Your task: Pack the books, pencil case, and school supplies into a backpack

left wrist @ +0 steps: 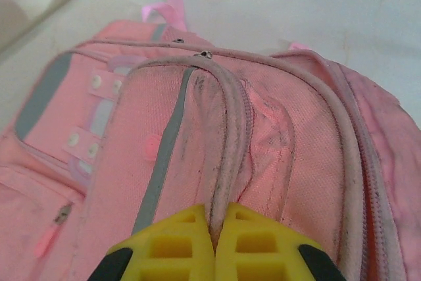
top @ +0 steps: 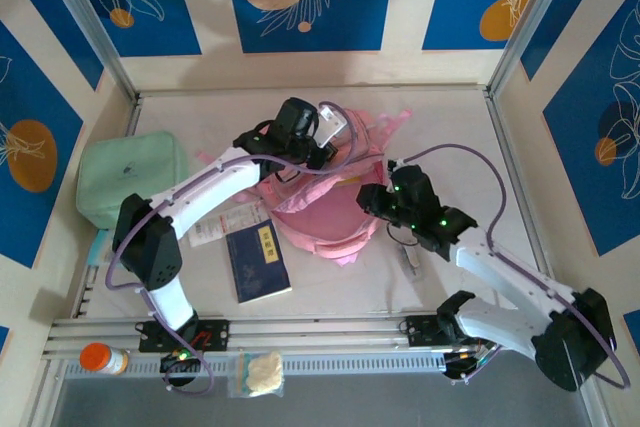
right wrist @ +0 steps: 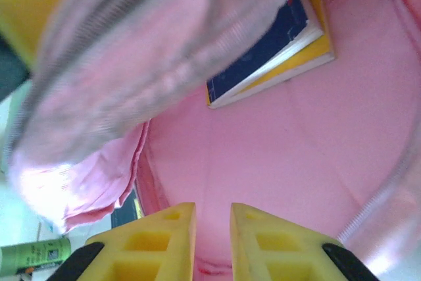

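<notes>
I see my left gripper (left wrist: pixel 215 245) clamped on the zip edge of the backpack (left wrist: pixel 283 143); my right gripper (right wrist: pixel 212 238), slightly parted and empty, faces the books (right wrist: pixel 266 47) inside

You see the backpack (right wrist: pixel 131 64) flap as a blur (right wrist view), and it hides part of the books (right wrist: pixel 263 51) inside.
</notes>
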Robot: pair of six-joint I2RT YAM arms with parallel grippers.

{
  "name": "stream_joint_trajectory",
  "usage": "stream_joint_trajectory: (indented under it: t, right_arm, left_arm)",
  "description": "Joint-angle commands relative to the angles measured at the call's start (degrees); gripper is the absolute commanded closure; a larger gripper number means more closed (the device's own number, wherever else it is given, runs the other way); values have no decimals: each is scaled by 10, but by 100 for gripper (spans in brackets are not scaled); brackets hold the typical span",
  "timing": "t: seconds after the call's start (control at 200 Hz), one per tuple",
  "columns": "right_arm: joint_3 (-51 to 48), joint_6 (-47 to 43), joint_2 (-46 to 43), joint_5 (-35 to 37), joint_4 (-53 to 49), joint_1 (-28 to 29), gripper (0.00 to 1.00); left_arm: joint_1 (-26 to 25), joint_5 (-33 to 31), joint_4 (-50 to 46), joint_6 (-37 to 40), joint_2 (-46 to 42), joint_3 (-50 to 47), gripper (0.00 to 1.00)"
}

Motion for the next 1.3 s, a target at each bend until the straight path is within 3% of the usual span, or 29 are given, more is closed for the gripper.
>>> stream_joint_trajectory:
  t: [0.0, 0.08, 0.17, 0.28, 0.42, 0.59, 0.64, 0.725, 0.815, 0.955, 1.131, 1.296]
  right_arm:
    - [26, -50, -31, -9, -116, -13, 77]
    - [40, -67, -39, -46, -144, -25, 75]
    - [53, -84, -32, -81, -165, -30, 73]
    - [67, -103, -11, -124, -175, -29, 72]
    - [94, -102, 37, -136, -203, -10, 71]
    - [105, -94, 96, -161, -194, 36, 68]
    - [109, -87, 111, -158, -191, 56, 67]
    - [114, -79, 135, -159, -176, 85, 66]
    - [117, -67, 157, -156, -159, 114, 65]
    - [139, -33, 207, -138, -158, 155, 65]
    - [171, -10, 269, -140, -128, 208, 64]
    - [215, -2, 335, -129, -129, 248, 63]
  left_arm:
    - [4, 35, 28, -67, -12, -38, 95]
    - [3, 59, 50, -88, -15, -68, 85]
    - [4, 64, 28, -100, -18, -68, 65]
    - [4, 58, 15, -133, -56, -81, 59]
    - [11, 53, 98, -228, -156, -204, 49]
    - [14, 0, 71, -314, -280, -304, 44]
    - [14, -24, 57, -379, -322, -346, 43]
    - [14, -16, 74, -433, -410, -431, 40]
    - [15, -85, -4, -488, -502, -493, 38]
    - [17, -118, -99, -564, -616, -558, 34]
    - [17, -177, -224, -636, -700, -603, 33]
    - [18, -192, -250, -668, -731, -641, 35]
